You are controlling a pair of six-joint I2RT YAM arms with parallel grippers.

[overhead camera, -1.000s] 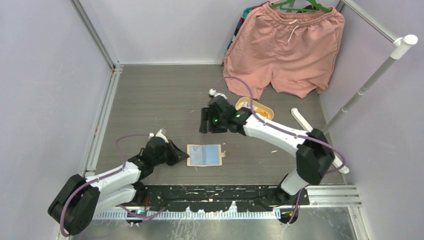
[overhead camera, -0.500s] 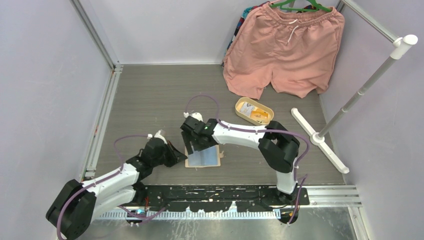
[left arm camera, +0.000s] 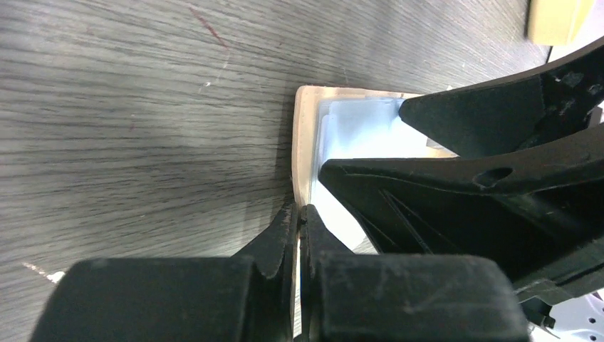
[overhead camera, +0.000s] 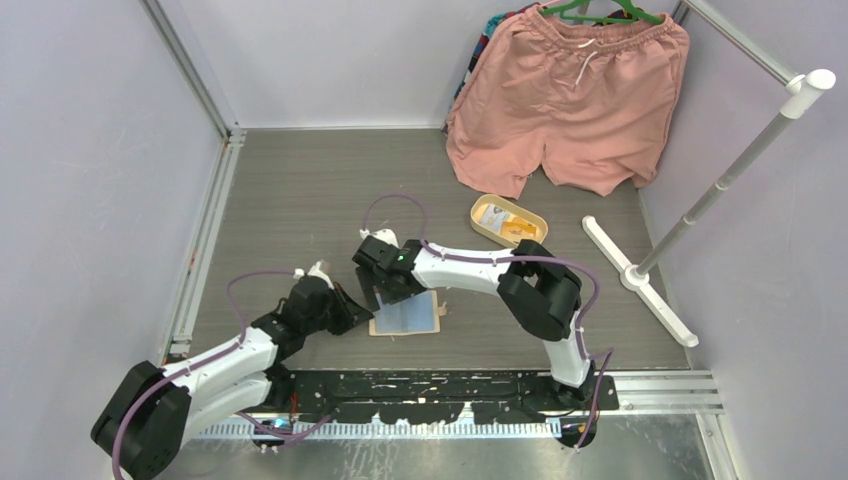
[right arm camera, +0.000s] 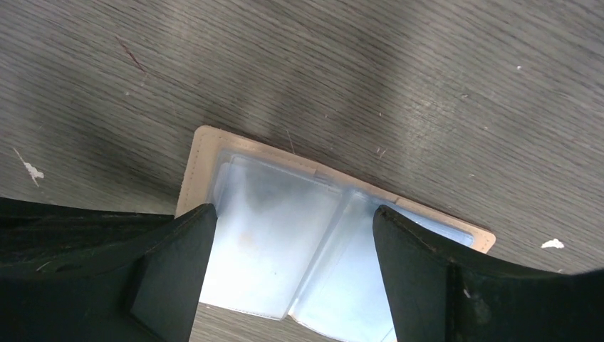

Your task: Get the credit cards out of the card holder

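Plainly, the step in hand looked like a reach for a card in the left pocket. On the grey surface [overhead camera: 300,190] the card holder [overhead camera: 415,316] lay opened flat, pale pockets up, near the arms' bases. The right end effector [right arm camera: 295,211] hung over it with its jaws wide, 1 finger on each side of that left pocket. The left end effector [left arm camera: 298,214] was shut, its tip at the holder's left rim.

To do it well, I judged, the left tip should press that rim down so the holder cannot slide or fold. The right should lower squarely, catch only a card's exposed edge and draw it out flat along the pocket. Thin card and slick plastic would forgive little misalignment. The oval tray [overhead camera: 474,210], well apart to the right, held 2 of the credit cards [overhead camera: 520,228], 1 orange-yellow, 1 whitish.

From above, the right arm covered the holder's upper left corner. In the wrist view its fingers cut off both sides of the pocket. I could not tell whether the left tip pinched the rim or merely touched it, nor how many cards sat in the pockets.
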